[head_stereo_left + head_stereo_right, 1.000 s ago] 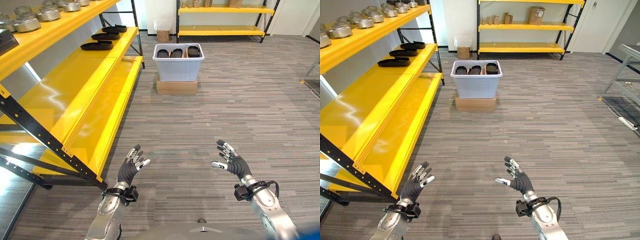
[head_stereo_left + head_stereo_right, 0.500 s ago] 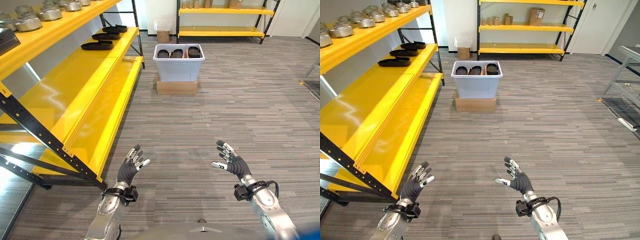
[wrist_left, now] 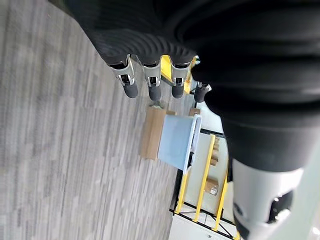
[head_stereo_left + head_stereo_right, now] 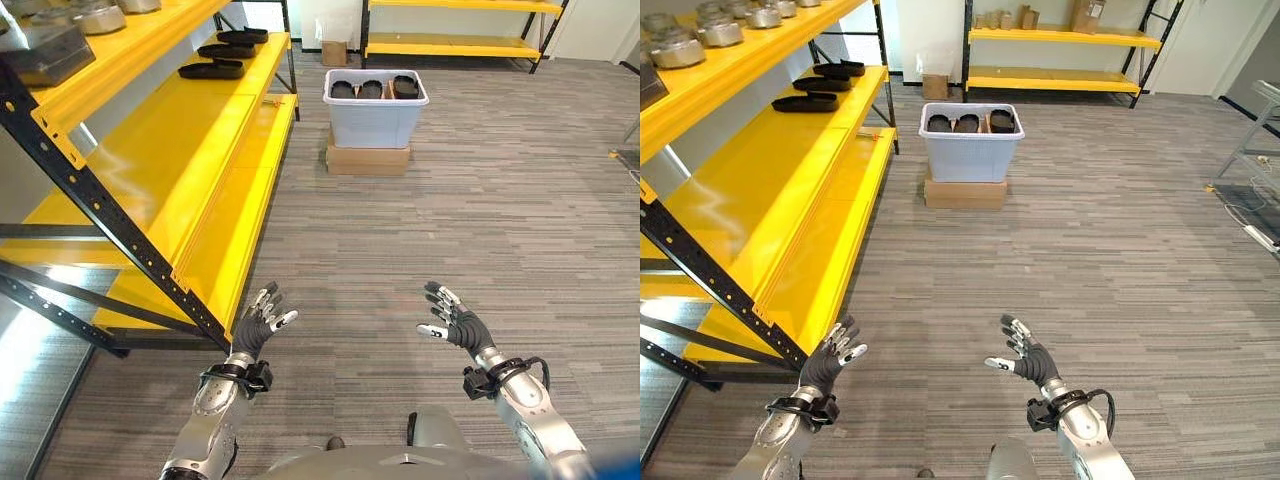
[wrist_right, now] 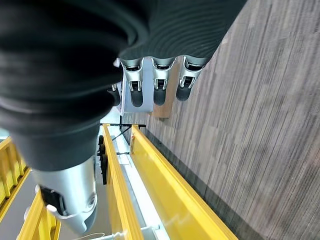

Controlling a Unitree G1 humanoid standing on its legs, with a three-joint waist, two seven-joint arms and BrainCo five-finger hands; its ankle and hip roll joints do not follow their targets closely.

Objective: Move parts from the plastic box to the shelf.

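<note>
Grey wood-grain floor (image 4: pixel 480 220) across the whole scene. Yellow shelf (image 4: pixel 170 170) running along the left from 7 to 11 o'clock, with black diagonal braces. Second yellow rack (image 4: pixel 1060 75) against the far wall at 12 to 1 o'clock. Pale blue plastic box (image 4: pixel 376 108) at 12 o'clock, well apart from both hands, sitting on a flat cardboard box (image 4: pixel 367 160). Black parts (image 4: pixel 369 89) lined up inside the plastic box, tops showing above the rim. More black parts (image 4: pixel 212 70) lying on the shelf's middle level at 11 o'clock; metal round parts (image 4: pixel 720 32) on the top level. Left hand (image 4: pixel 257 327) at 7 o'clock, fingers spread and relaxed, released, holding nothing, just beside the shelf's corner. Right hand (image 4: pixel 455 325) at 5 o'clock, likewise released with straight fingers, empty above the floor.
</note>
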